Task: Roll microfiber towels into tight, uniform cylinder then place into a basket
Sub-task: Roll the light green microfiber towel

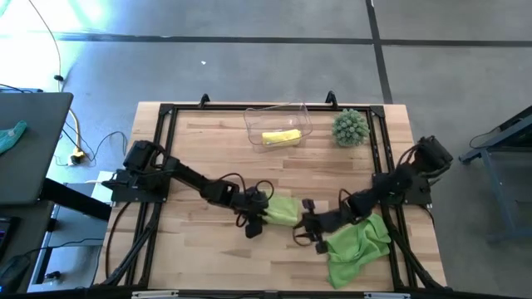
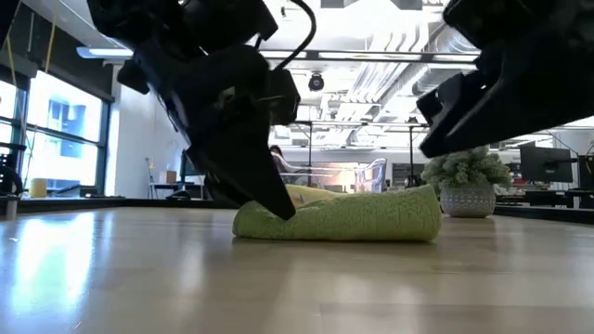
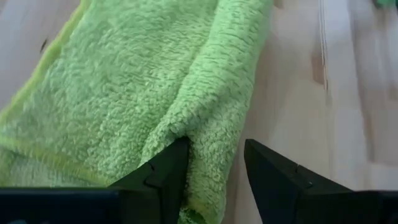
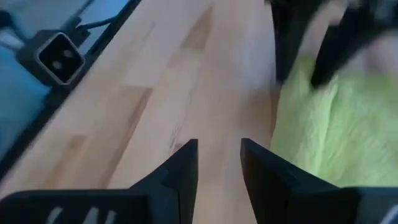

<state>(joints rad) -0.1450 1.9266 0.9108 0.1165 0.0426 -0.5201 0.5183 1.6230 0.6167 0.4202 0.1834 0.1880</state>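
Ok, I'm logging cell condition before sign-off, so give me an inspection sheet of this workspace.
Surface: wooden table, black frame around it.
Job's things: yellow towel rolled inside the clear basket; partly rolled green towel at table centre; loose green towel crumpled near the right edge.
Clutter: spiky green plant beside the basket.
Grippers: left gripper open, one finger on the partly rolled towel; right gripper open over bare wood, beside that towel.
Cables: yellow cable on the floor, left.
Surroundings: grey floor, side desk with a teal cloth.
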